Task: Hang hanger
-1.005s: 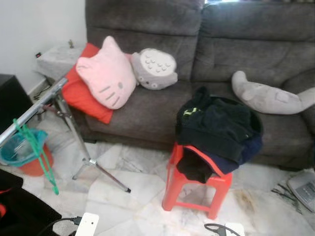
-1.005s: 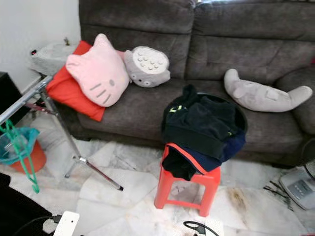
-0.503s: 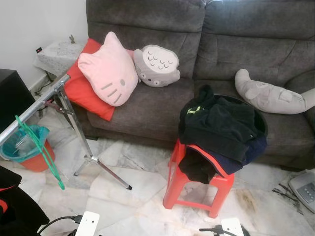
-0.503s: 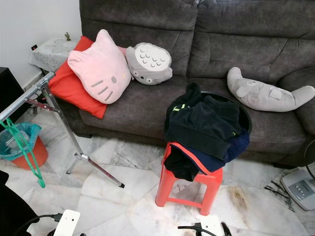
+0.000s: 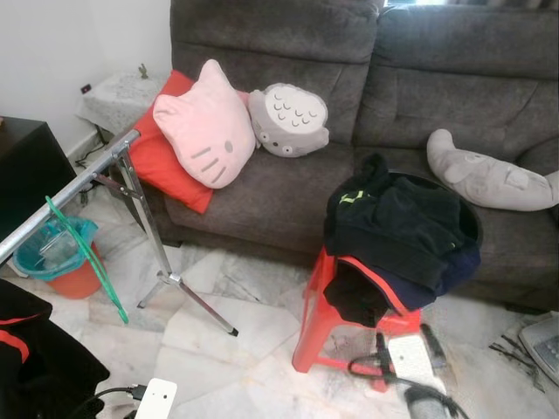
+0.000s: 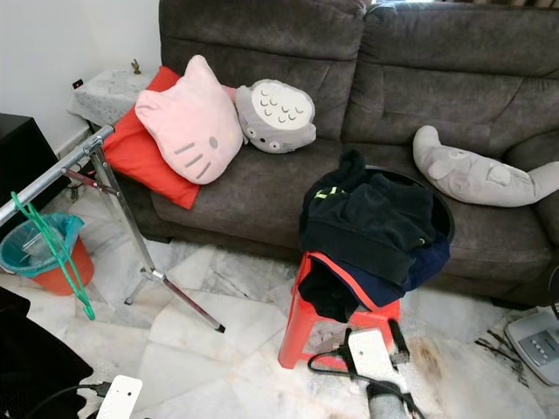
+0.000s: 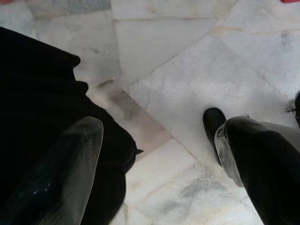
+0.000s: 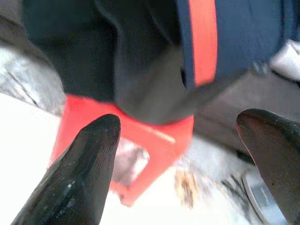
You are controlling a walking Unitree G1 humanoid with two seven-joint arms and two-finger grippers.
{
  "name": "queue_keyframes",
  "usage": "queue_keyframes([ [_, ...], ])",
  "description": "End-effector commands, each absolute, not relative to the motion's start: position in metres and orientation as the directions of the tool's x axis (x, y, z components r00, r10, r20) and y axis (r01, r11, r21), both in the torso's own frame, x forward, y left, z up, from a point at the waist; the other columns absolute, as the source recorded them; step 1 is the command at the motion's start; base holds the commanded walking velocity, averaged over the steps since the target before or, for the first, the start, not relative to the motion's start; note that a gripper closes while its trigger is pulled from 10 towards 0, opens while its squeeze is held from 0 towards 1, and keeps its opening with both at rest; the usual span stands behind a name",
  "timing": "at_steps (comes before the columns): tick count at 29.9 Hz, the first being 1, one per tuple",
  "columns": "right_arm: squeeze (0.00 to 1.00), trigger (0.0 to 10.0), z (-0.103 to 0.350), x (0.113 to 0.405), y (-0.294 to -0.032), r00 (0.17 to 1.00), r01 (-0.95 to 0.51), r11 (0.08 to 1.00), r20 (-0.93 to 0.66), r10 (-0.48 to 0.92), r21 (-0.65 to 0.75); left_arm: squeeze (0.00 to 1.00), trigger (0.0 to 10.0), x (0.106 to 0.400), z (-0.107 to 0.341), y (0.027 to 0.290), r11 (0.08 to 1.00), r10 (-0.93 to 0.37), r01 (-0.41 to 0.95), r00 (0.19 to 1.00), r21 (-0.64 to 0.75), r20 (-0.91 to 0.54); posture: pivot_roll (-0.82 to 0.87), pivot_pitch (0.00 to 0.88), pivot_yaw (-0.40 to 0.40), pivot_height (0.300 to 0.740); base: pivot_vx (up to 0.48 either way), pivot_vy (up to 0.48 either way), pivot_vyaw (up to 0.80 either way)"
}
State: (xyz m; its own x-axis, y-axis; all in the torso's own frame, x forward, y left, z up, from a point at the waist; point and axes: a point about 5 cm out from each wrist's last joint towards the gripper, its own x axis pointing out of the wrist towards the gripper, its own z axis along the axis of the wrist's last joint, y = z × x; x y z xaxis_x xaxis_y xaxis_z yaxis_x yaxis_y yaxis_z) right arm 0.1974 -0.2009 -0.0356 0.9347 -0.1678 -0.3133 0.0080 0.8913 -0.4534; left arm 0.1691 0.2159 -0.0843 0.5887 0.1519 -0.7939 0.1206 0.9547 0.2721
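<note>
The hanger [image 5: 87, 262] is a thin green wire-like one, its hook over the slanted silver rail [image 5: 74, 190] of a clothes rack, its long triangular body dangling down in front of a teal-lined orange bucket [image 5: 59, 258]. It hangs well off to the left of the right hand [image 5: 407, 342], across the marble floor [image 5: 218, 336] and past the rack's splayed leg. The right hand is raised low in front of the red plastic stool [image 5: 336, 319], its two black fingers [image 8: 77, 176] spread wide apart and grasping nothing; in the right wrist view the stool and the heap of dark clothes [image 5: 397, 231] on it, with a navy and red garment hanging over the edge, sit just beyond the fingertips. The left hand [image 7: 159, 164] points down at the floor with its fingers likewise apart and nothing between them, a black cloth [image 7: 42, 117] lying beside one finger. Behind the stool stands a grey sofa [image 5: 349, 78] carrying a pink cat cushion [image 5: 205, 127] and a round grey plush [image 5: 288, 118].
</note>
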Motion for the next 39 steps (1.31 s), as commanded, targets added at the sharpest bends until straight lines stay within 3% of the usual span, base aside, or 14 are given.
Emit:
queue_keyframes([
  [1, 0.0, 10.0, -0.031, 0.201, -0.202, 0.941, 0.015, 0.883, -0.292, -0.171, -0.469, 0.0, 10.0, 0.167, -0.085, 0.217, 0.953, 0.154, 0.127, 0.584, 0.277, -0.797, 0.01, 0.0, -0.026, 0.74, 0.0, 0.0, 0.0],
  [10, 0.0, 10.0, -0.025, 0.201, -0.199, 0.944, 0.027, 0.846, -0.266, -0.197, -0.532, 0.0, 10.0, 0.167, -0.085, 0.22, 0.949, 0.159, 0.134, 0.581, 0.287, -0.798, 0.01, 0.0, -0.021, 0.74, 0.0, 0.0, 0.0],
  [25, 0.0, 10.0, -0.009, 0.205, -0.199, 0.973, 0.023, 0.662, -0.136, -0.188, -0.749, 0.0, 10.0, 0.171, -0.083, 0.218, 0.95, 0.156, 0.13, 0.592, 0.285, -0.79, 0.01, 0.0, -0.023, 0.74, 0.0, 0.0, 0.0],
  [29, 0.0, 10.0, 0.063, 0.181, -0.208, 0.986, 0.102, 0.625, -0.006, -0.168, -0.774, 0.0, 10.0, 0.171, -0.083, 0.218, 0.95, 0.157, 0.127, 0.593, 0.285, -0.79, -0.02, 0.0, -0.017, 0.74, 0.0, 0.0, 0.0],
  [39, 0.0, 10.0, 0.066, 0.19, -0.214, 0.968, 0.124, 0.569, -0.026, -0.248, -0.813, 0.0, 10.0, 0.169, -0.084, 0.219, 0.952, 0.162, 0.12, 0.585, 0.282, -0.795, -0.02, 0.0, -0.015, 0.74, 0.0, 0.0, 0.0],
])
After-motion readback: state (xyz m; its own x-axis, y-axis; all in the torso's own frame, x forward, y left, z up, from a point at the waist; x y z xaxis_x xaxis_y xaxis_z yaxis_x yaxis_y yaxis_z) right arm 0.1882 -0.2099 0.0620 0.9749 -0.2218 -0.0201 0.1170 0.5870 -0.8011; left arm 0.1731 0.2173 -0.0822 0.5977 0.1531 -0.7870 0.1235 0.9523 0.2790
